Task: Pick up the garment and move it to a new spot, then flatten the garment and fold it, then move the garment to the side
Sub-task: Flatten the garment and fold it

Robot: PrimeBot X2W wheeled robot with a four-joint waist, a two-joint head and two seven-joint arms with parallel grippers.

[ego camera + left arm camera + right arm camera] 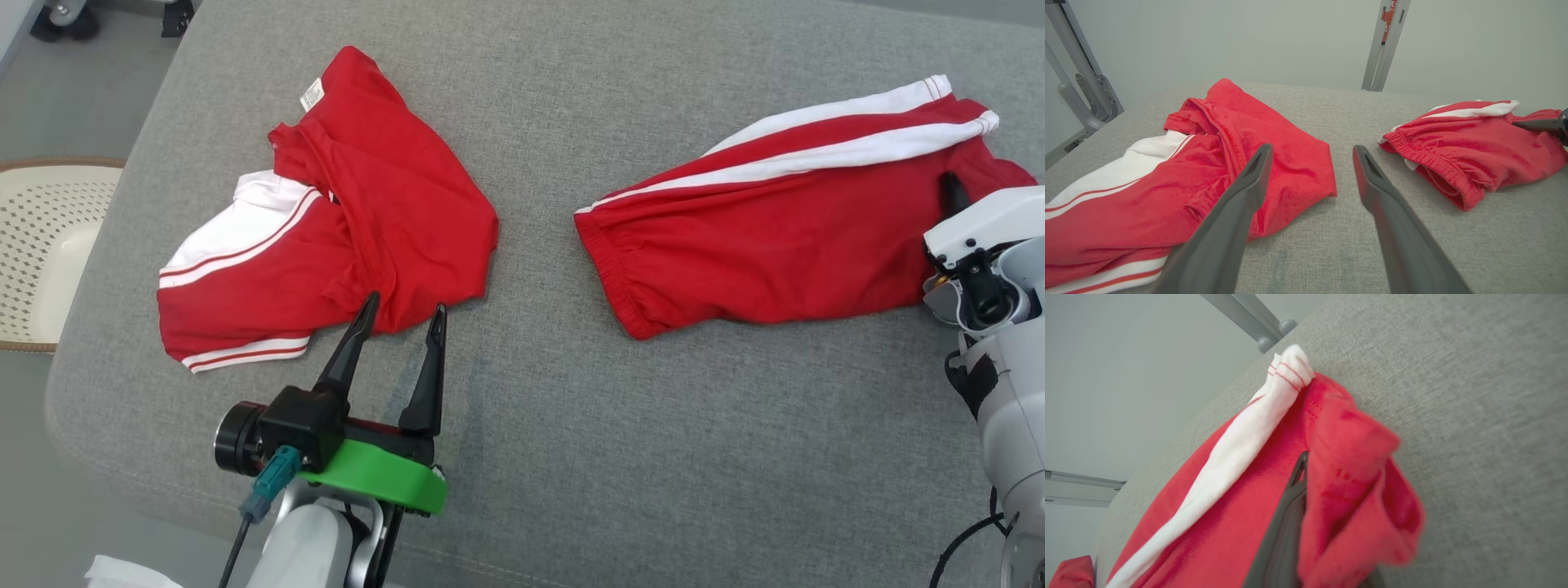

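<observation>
Garment: red shorts [784, 237] with white stripes, on the right of the grey cushion [539, 425].
Right wrist view: a dark finger [1290, 506] is buried under a bunched red fold. The head view shows little more than a fingertip there.
Right gripper [949, 184]: reaches in from the right, clamped on the shorts' edge.
Left gripper [406, 304]: low over the cushion, fingers apart and empty, tips at the hem of a second red garment [392, 204].

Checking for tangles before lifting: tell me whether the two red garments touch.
No; bare grey cushion lies between the left garment and the right garment in the head view.
</observation>
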